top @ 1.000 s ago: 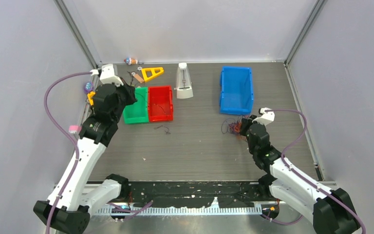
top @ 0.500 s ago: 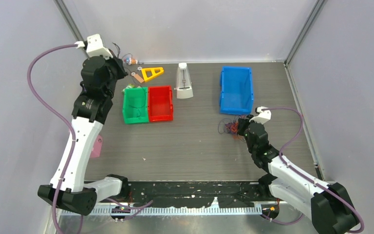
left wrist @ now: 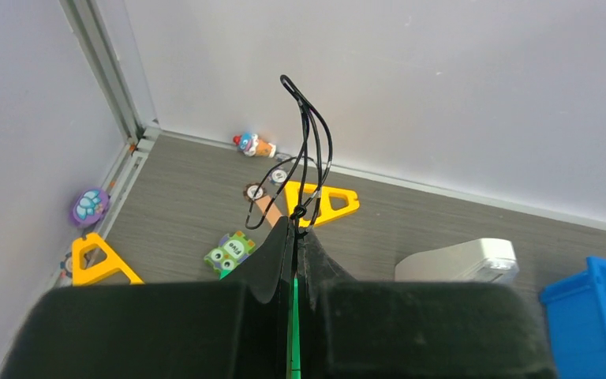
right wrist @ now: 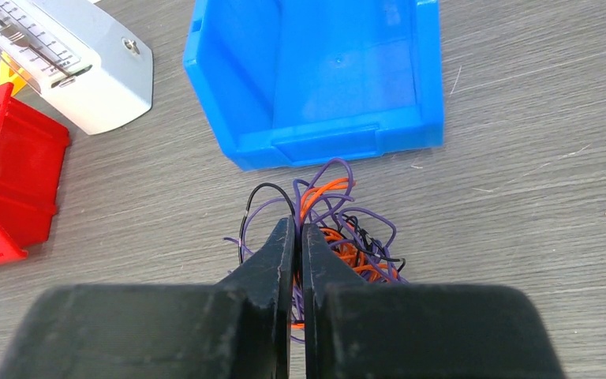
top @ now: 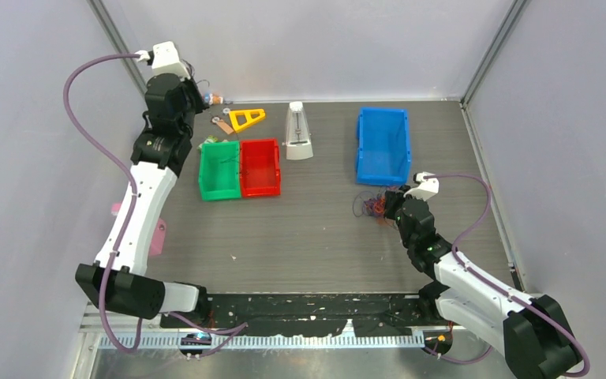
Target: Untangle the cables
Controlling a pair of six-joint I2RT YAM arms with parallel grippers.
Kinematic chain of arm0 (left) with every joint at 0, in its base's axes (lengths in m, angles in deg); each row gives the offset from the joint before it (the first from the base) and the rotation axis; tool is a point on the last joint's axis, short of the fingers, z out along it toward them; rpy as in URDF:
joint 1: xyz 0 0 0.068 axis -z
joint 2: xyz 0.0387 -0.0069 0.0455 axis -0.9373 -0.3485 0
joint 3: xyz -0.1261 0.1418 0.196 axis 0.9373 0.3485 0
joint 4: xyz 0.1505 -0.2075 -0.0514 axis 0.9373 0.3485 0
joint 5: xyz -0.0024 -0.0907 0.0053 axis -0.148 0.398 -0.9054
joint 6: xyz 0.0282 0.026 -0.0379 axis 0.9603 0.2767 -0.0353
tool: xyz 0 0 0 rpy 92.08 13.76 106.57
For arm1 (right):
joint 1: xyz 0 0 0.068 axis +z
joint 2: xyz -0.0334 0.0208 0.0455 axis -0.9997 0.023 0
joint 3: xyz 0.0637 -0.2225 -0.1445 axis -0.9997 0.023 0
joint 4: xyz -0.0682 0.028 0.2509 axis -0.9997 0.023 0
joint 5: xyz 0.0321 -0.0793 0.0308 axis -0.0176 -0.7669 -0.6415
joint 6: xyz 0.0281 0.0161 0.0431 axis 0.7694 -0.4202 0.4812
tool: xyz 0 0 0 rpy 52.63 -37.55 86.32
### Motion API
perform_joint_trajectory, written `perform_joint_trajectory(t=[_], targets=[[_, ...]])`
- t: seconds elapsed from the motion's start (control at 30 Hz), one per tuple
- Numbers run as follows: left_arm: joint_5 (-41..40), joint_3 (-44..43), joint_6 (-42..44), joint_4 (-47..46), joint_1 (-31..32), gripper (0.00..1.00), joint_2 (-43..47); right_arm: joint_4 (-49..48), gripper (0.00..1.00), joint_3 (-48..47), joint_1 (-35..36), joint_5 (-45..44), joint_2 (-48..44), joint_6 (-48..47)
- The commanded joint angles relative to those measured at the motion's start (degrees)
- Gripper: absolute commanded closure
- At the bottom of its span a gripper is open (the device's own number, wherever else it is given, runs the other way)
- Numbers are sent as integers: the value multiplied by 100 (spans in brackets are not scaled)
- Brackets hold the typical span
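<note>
Grey wood-grain bench carries all the items. At near right, the right gripper has its fingers pressed almost together, leaving only a narrow slit, and they are closed on the near edge of the cable clump; an orange strand shows inside the slit. The clump is a loose knot of orange, purple and black strands with no clear long axis. It is held up off the bench, and its farthest purple loop reaches the front wall of the blue bin, whose interior holds nothing. Further left, the red bin and green bin stand side by side and touching; their contents are too small to tell. Behind the red bin stands a white metronome; its face carries a graduated scale, but the markings cannot be read. At far left, the left gripper is raised, with its fingers clamped together on a black cable. This strand is folded into a narrow loop above a small knot, its long axis in line with the fingers and pointing toward the far wall. Below it on the bench lie a yellow triangle and a green toy block.
</note>
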Motion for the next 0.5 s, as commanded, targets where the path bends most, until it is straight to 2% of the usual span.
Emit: perform_joint_trajectory(t=[0.0,0.27,0.47], targets=[[-350,312,264,-732,-57,100,-63,-349,94,-50,-5,-36,25,-42],[-446,711,220,-895,-57,100,-279,-358,95,-66,-9,-38,95,-35],[171,645,-186,-823,-46,100,-128,-356,95,-93,-10,-31,138,-31]])
